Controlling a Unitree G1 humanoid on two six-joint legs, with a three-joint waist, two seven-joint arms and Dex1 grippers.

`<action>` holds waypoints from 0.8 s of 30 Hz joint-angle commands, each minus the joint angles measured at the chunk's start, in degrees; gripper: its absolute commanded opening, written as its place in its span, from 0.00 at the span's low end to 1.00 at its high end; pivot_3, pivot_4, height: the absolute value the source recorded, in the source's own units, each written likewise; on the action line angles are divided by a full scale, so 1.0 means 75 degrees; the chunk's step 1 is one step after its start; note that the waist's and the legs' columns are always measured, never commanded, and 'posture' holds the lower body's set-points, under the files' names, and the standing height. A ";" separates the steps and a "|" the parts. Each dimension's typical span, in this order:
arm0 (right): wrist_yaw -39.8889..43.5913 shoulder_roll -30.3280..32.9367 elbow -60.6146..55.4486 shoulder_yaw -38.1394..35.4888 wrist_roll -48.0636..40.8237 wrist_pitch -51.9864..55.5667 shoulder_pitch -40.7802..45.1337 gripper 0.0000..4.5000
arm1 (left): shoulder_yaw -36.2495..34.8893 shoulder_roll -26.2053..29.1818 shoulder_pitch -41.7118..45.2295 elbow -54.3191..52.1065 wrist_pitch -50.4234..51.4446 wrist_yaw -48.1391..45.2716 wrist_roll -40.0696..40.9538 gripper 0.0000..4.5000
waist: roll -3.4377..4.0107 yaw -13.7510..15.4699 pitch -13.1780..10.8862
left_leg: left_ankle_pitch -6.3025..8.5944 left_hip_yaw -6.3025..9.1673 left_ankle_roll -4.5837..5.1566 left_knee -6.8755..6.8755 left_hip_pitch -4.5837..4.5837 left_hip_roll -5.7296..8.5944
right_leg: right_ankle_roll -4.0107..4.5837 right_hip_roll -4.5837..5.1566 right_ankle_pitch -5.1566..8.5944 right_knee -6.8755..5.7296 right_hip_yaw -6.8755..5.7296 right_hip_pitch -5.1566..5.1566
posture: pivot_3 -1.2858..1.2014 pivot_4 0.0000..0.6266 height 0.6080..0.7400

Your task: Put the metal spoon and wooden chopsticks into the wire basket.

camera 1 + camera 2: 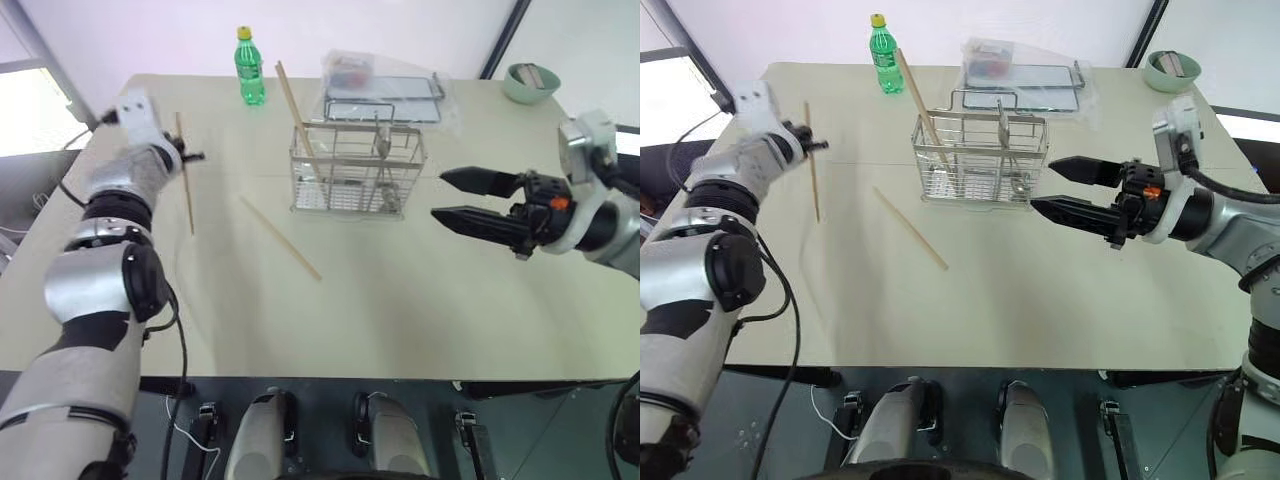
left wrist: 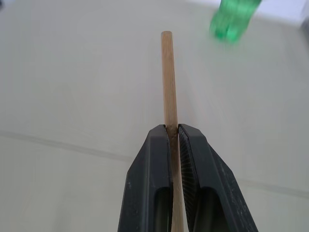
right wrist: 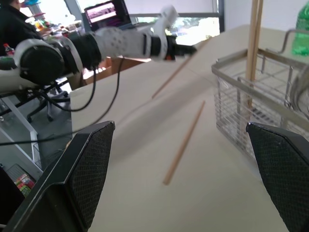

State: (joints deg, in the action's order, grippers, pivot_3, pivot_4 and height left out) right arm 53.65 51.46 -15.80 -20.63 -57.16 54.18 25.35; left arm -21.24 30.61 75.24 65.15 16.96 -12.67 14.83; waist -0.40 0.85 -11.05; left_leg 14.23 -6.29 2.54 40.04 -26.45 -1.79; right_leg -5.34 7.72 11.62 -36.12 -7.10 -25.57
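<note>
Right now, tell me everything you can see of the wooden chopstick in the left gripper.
The light-tan wooden chopstick is a plain, straight, round stick with a flat-cut end. The left gripper is shut on it, black fingers pinching it partway along, so it pokes out past the fingertips. It hangs lifted above the beige table near its left edge, touching nothing else.

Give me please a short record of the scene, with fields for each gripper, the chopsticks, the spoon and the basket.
left gripper: shut on one chopstick, lifted off the table
right gripper: open, beside the wire basket
other chopsticks: one lies on table, at least one leans in basket
metal spoon: inside basket
</note>
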 commanded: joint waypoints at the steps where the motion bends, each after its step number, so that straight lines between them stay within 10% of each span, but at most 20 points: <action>1: -0.0068 0.0201 -0.0040 -0.0412 -0.0005 -0.0131 -0.0087 1.00 | -0.0770 -0.0100 0.0661 -0.2075 0.0048 -0.0722 0.1365 0.02 | -0.0006 0.0003 -0.0003 | -0.0001 0.0000 -0.0003 0.0002 -0.0001 0.0001 | 0.0000 0.0002 0.0000 0.0000 0.0000 0.0000 | 0.52 0.24 0.75; 24: -0.1855 -0.0039 -0.0842 -0.1844 -0.1343 0.0189 -0.0975 1.00 | 0.0905 -0.3256 0.0831 -0.1532 -0.3076 -0.1449 0.0413 0.02 | -0.0012 0.0025 0.0001 | 0.0007 -0.0005 0.0020 0.0003 0.0018 0.0001 | -0.0010 -0.0010 -0.0005 0.0005 0.0003 0.0022 | 0.52 0.24 0.75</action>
State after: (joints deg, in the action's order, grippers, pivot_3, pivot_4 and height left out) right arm 40.55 50.56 -20.18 -31.55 -65.47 55.91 18.09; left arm -16.20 6.92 81.74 55.05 -3.01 -23.29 19.84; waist -0.49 1.03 -11.04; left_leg 14.28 -6.31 2.69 40.07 -26.33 -1.77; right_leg -5.42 7.65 11.59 -36.08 -7.07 -25.39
